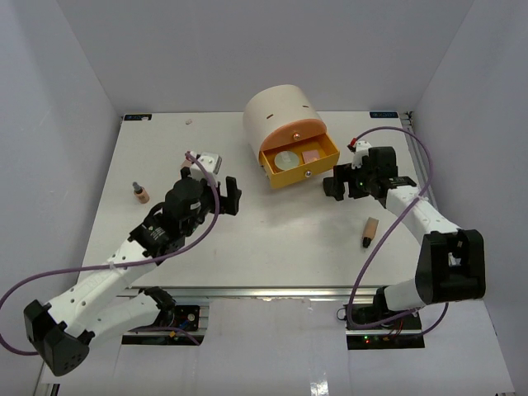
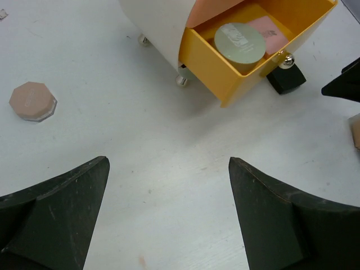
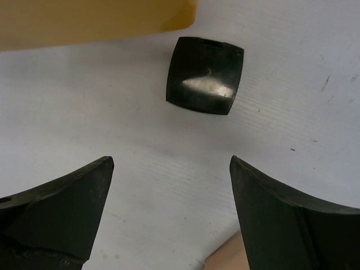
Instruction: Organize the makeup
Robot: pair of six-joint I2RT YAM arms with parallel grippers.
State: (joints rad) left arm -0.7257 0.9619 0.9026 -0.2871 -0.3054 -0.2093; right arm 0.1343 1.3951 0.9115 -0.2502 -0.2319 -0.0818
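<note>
A pale green round compact (image 2: 241, 44) and a pink flat palette (image 2: 269, 31) lie in the open yellow drawer (image 2: 209, 72); they also show in the top view, the compact (image 1: 286, 159) and the palette (image 1: 311, 155). A black square case (image 3: 205, 75) lies on the table just outside the drawer front, ahead of my open, empty right gripper (image 3: 171, 160). My left gripper (image 2: 169, 161) is open and empty over bare table. A pink disc (image 2: 32, 100) lies to its left. A tan tube with a black cap (image 1: 370, 232) lies at the right.
The cream drum (image 1: 280, 115) stands at the back centre, its yellow drawer (image 1: 320, 169) pulled out. A small tan bottle (image 1: 141, 193) stands at the left. A tan object's edge (image 3: 225, 259) shows beneath the right gripper. Grey walls enclose the table.
</note>
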